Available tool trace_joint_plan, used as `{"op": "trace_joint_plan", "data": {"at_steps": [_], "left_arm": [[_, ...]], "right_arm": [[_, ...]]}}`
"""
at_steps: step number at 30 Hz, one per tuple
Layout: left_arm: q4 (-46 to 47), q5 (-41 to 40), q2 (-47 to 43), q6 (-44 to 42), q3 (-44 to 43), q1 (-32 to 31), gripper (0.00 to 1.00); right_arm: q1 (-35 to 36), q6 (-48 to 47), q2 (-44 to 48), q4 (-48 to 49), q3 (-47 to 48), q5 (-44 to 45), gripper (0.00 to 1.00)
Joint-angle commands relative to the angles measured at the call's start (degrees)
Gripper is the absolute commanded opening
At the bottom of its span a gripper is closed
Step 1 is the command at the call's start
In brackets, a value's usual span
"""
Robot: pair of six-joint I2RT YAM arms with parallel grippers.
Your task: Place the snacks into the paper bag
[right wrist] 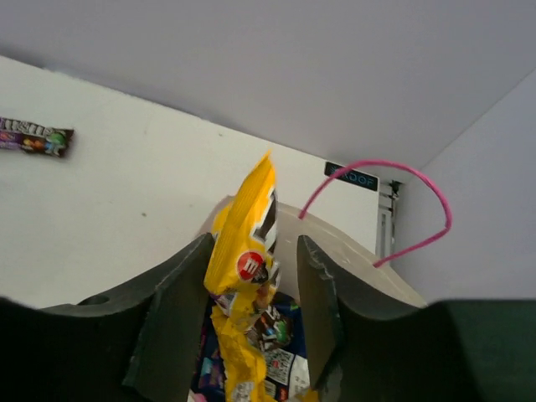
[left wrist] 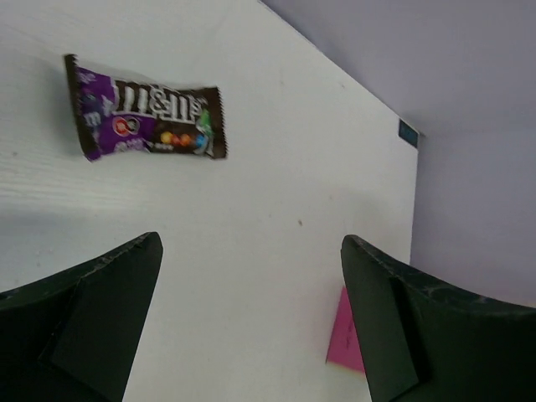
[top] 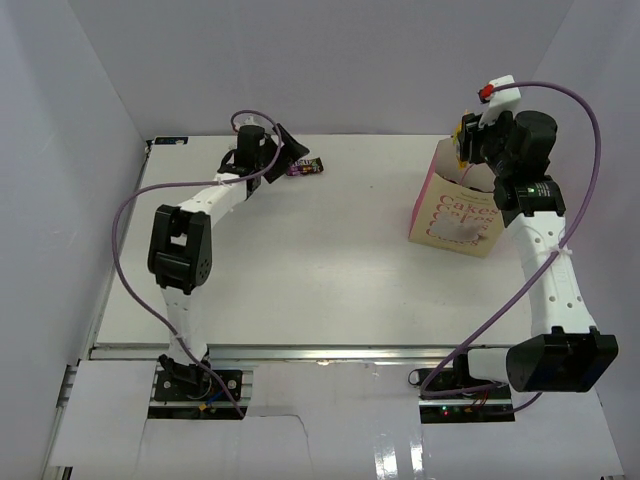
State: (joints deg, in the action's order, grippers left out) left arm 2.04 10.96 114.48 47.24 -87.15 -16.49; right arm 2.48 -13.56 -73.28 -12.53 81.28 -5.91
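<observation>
Pinching a yellow packet [right wrist: 243, 251] upright between its narrowed fingers, the right gripper [right wrist: 255, 243] hangs just over the open mouth of the paper bag [right wrist: 356, 255]. The packet's lower end dips below the rim. More wrappers [right wrist: 251, 352], yellow and dark blue, lie inside the bag directly beneath it. One thin pink handle [right wrist: 419, 180] loops up at 2 o'clock from the fingers in the right wrist view. From above, the bag stands upright toward 2 o'clock on the table [top: 300, 280], with the right arm reaching over it from the near side. The left gripper [left wrist: 251, 243] is spread wide and holds nothing, hovering above the bare tabletop. A purple-brown candy bar [left wrist: 146, 117] lies flat on the table at 11 o'clock from it in the left wrist view, clear of both fingers. A pink scrap [left wrist: 347, 335] shows just beside the finger at 4 o'clock. In the overhead view that bar sits toward 11 o'clock on the table, well apart from the bag.
</observation>
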Motion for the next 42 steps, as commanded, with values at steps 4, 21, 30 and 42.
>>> {"op": "trace_joint_plan", "data": {"at_steps": [4, 21, 30, 42], "left_arm": [[-17.78, -9.64, 13.48, 13.13, -16.81, 0.76, 0.98], [-23.14, -17.13, 30.19, 24.30, -33.77, 0.85, 0.72], [-8.65, -7.99, 28.09, 11.77, -26.76, 2.16, 0.19], [24.12, 23.64, 2.02, -14.89, 8.96, 4.54, 0.01]], "right_arm": [[-1.78, -0.94, 1.38, 1.99, 0.72, -1.73, 0.80], [-1.78, 5.65, 2.87, 2.16, -1.12, -11.84, 0.97], [-1.78, -11.98, 2.61, -8.97, 1.43, -53.96, 0.98], [21.92, -3.54, -5.45, -6.03, -2.26, -31.08, 0.97]]}}
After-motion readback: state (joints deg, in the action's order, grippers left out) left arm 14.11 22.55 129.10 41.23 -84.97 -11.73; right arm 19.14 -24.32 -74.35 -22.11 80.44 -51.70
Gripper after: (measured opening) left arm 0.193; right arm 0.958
